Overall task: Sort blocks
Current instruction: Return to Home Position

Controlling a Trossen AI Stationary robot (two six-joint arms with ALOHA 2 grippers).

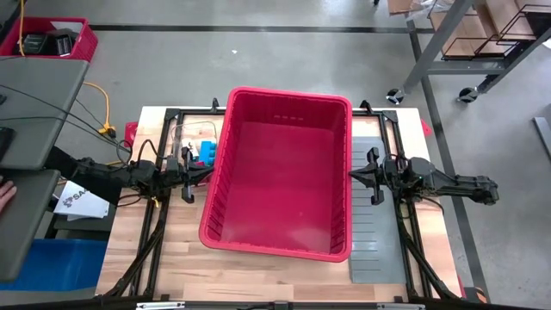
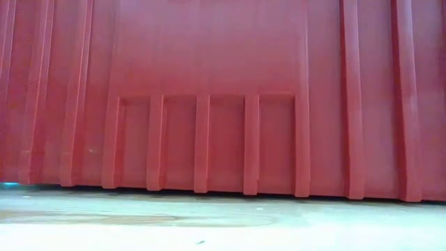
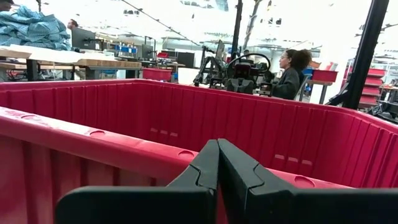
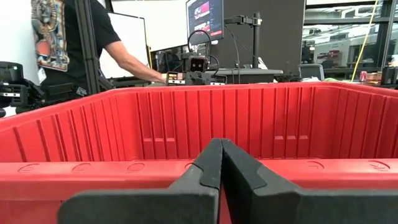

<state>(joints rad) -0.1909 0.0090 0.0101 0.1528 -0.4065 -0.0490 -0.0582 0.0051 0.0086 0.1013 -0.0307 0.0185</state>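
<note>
A large red bin (image 1: 284, 172) stands in the middle of the table, and its near wall (image 2: 223, 97) fills the low view. Small blue blocks (image 1: 208, 153) lie on the table just outside the bin's left wall. My left gripper (image 1: 207, 170) is shut and level, pointing at the bin's left rim (image 3: 124, 146). My right gripper (image 1: 353, 175) is shut and level at the bin's right rim (image 4: 124, 168). Both wrist views show shut fingers with nothing between them. From here the bin's floor looks bare.
A flat grey slotted sheet (image 1: 374, 228) lies under the right arm, along the bin's right side. Bare wooden tabletop (image 1: 185, 258) shows at the near left. Beyond the table, one person (image 3: 289, 71) sits and another (image 4: 74, 43) stands at a desk.
</note>
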